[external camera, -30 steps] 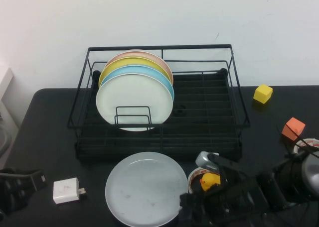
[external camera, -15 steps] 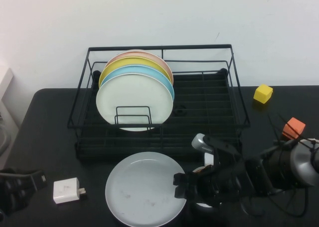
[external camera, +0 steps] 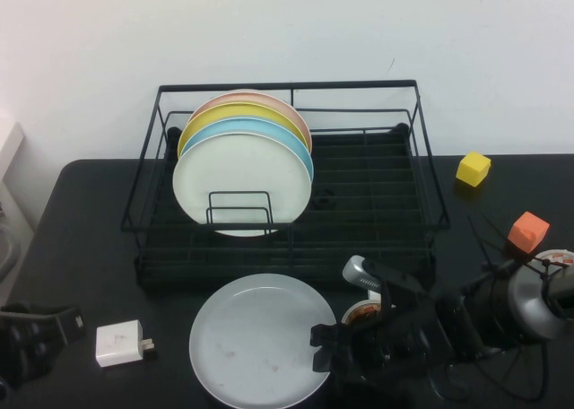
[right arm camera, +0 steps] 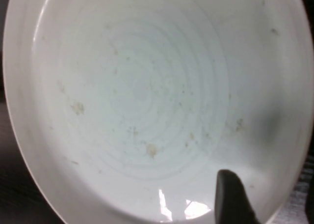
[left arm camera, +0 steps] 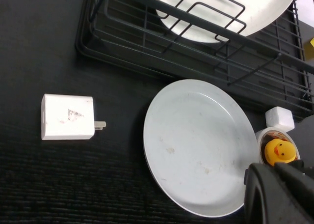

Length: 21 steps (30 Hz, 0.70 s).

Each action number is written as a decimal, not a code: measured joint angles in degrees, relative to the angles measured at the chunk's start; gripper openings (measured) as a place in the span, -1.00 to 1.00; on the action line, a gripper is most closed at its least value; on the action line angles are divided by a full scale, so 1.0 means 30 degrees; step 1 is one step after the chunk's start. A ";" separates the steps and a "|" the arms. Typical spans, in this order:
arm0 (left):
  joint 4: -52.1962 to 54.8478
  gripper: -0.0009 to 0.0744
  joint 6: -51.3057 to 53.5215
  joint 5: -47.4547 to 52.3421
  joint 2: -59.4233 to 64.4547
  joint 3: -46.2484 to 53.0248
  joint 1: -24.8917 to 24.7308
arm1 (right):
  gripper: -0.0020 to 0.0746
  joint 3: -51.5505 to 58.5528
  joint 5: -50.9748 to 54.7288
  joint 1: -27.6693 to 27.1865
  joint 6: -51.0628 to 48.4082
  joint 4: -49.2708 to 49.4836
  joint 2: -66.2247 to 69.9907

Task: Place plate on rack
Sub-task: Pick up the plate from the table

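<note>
The pale grey-white plate (external camera: 256,339) with faint brown smudges lies flat on the black table in front of the rack (external camera: 368,203); it also shows in the left wrist view (left arm camera: 196,145) and fills the right wrist view (right arm camera: 142,101). My right gripper (external camera: 320,348) is open at the plate's right edge. One finger (right arm camera: 233,199) lies over the plate's face, and the rim sits between the jaws. My left gripper (external camera: 36,333) is held above the table's front left, well apart from the plate.
The rack's left half holds upright plates: cream-white (external camera: 242,183) in front, then light blue, yellow and pink. A white charger (external camera: 119,343) lies left of the plate. A cup with a yellow duck (left arm camera: 279,152) stands right of it. Yellow (external camera: 473,169) and orange (external camera: 527,231) blocks sit far right.
My right gripper has moved left from beside the duck cup to the plate's right edge, its fingers now reaching over the rim. The plate and left arm have not moved.
</note>
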 joint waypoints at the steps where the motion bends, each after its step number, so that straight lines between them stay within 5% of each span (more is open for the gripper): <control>1: 0.0000 -0.98 0.0000 0.0000 0.0000 0.0000 0.0000 | -0.09 -0.0032 0.0000 0.0000 0.0000 0.0000 0.0032; 6: 0.0000 -0.98 0.0000 0.0047 0.0000 0.0000 0.0000 | -0.20 -0.0119 -0.0283 0.0000 0.0037 0.0000 0.0121; 15: 0.0000 -0.98 0.0000 0.0140 0.0000 0.0000 0.0000 | -0.84 -0.0119 -0.1348 0.0010 -0.0042 0.0000 0.0133; 21: 0.0036 -0.98 0.0000 0.0140 0.0000 0.0000 0.0000 | -0.92 -0.0119 -0.0641 0.0010 -0.0840 0.0000 0.0179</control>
